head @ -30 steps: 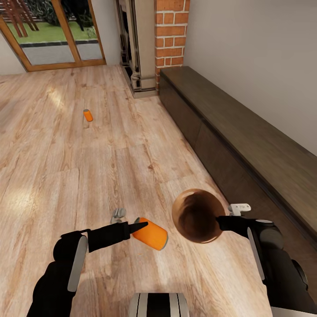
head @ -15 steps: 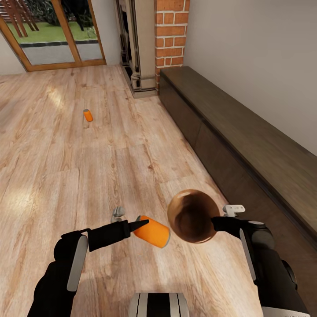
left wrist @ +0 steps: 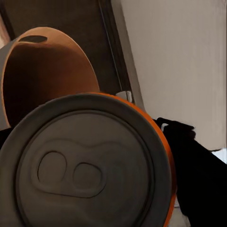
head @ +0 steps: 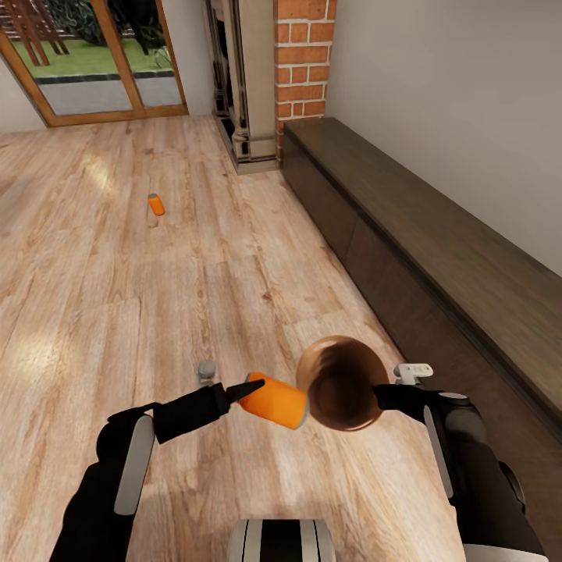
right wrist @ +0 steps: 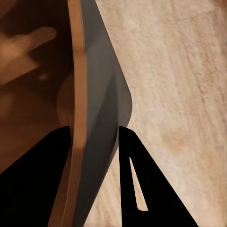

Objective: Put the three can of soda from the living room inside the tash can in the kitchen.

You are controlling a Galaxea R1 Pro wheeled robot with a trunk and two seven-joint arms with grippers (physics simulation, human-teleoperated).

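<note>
Left gripper (head: 248, 388) grasps orange can (head: 273, 400) level at bin (head: 342, 382) mouth; right gripper (right wrist: 94, 142) pinches bin's rim.

There were two orange cans: one near (head: 272, 400), up off the floor by the bin, and one far (head: 156, 204) on the wood floor. There was one bin (head: 341, 383). There was one long dark bench (head: 437, 265) on the right.
</note>
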